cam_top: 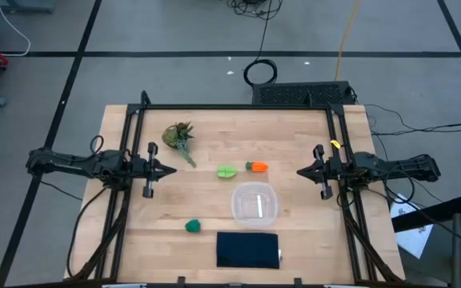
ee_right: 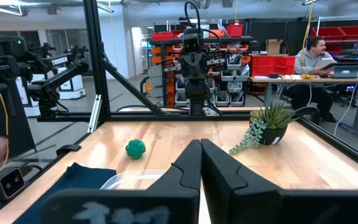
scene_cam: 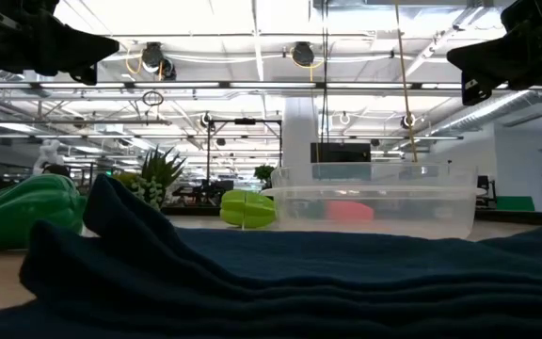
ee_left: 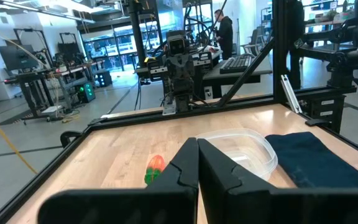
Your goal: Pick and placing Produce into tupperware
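The clear tupperware [cam_top: 254,204] stands near the table's middle, also seen in the low view [scene_cam: 374,202]. The lime-green piece [cam_top: 226,171] and the orange carrot [cam_top: 256,166] lie just beyond its far side. The dark green lump [cam_top: 193,227] sits toward the near left, and shows in the right wrist view [ee_right: 135,148]. My left gripper [cam_top: 171,170] hovers shut at the table's left side, above the wood. My right gripper [cam_top: 301,171] hovers shut at the right side. Both point toward the middle and touch nothing.
A dark navy folded cloth [cam_top: 248,250] lies at the near edge, in front of the tupperware. A leafy potted sprig [cam_top: 179,138] stands at the far left. A black frame rail [cam_top: 238,107] borders the table. A person sits at a desk [ee_right: 312,59] in the room beyond.
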